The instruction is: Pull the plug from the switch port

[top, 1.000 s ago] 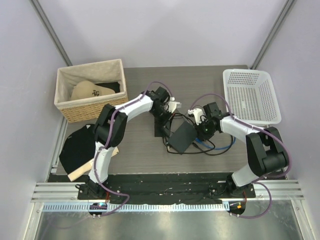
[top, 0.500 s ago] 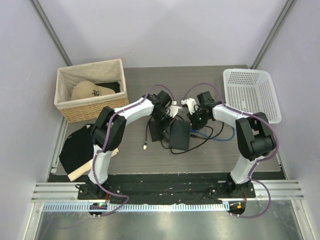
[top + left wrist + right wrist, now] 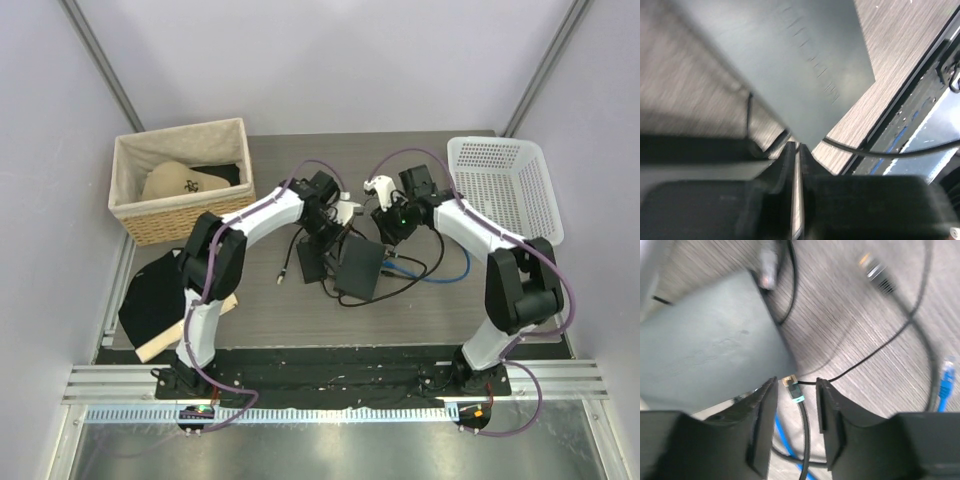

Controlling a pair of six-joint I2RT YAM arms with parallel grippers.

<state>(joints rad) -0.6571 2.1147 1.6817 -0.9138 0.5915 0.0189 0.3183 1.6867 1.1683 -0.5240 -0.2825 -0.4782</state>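
Observation:
The flat black switch box [image 3: 360,268] lies mid-table; it fills the left wrist view [image 3: 790,65] and the left of the right wrist view [image 3: 710,350]. My left gripper [image 3: 335,232] is shut, its tips [image 3: 796,146] at the box's near corner. My right gripper [image 3: 385,235] is open [image 3: 796,385] beside the box's edge, astride a teal-collared connector [image 3: 796,390] on a black cord. The bright-blue cable [image 3: 445,277] loops right of the box and passes under my right fingers [image 3: 781,432]. Its blurred plug end [image 3: 945,382] lies on the table, apart from the box.
A black adapter brick [image 3: 310,262] sits left of the box among tangled black cords [image 3: 405,290]. A wicker basket [image 3: 180,190] stands back left and a white plastic basket [image 3: 500,190] back right. A black cloth [image 3: 155,295] lies on a board at the left edge.
My right gripper has swung from right of the box toward the back, to its far edge. The box has turned and shifted slightly left. A loose black cord end has appeared left of the brick.

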